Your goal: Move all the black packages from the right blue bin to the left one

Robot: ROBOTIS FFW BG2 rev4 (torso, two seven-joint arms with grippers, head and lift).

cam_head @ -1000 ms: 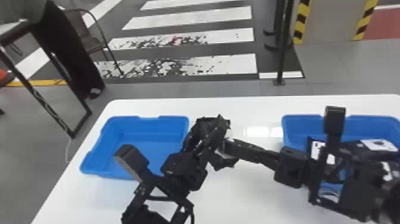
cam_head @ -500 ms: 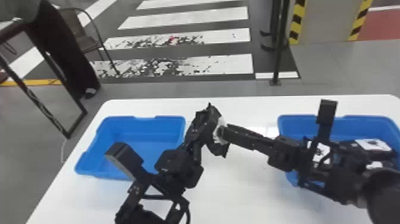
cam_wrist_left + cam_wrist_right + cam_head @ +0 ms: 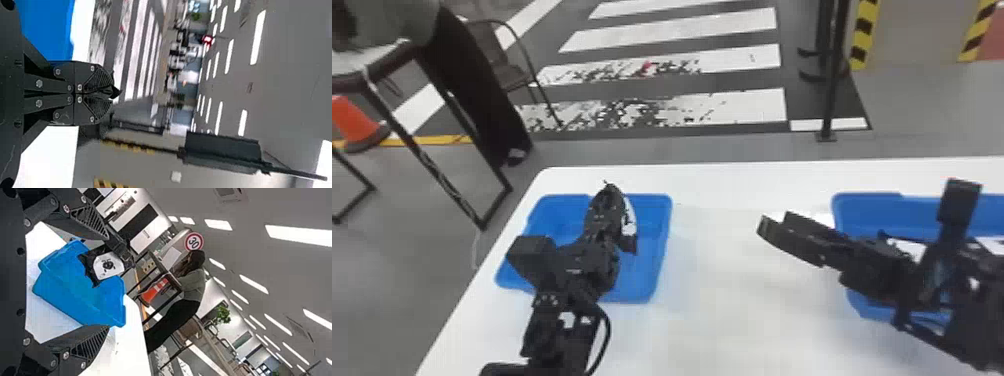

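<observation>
Indoor test hall or lab: floor crosswalk point(image 3: 672, 31), traffic cone point(image 3: 352, 120), road sign point(image 3: 194, 241), ceiling lights point(image 3: 254, 284).

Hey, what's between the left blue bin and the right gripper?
In the head view, a bare stretch of white tabletop lies between the left blue bin and the right gripper.

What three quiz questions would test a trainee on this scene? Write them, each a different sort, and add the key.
1. True or false: the left gripper holds a black package.

2. That package is held over: (a) the right bin; (b) the floor; (c) the left bin.

3. Fill in one word: the right gripper is ____, with its two fingers well apart.

Key: 1 true; 2 c; 3 open.
</observation>
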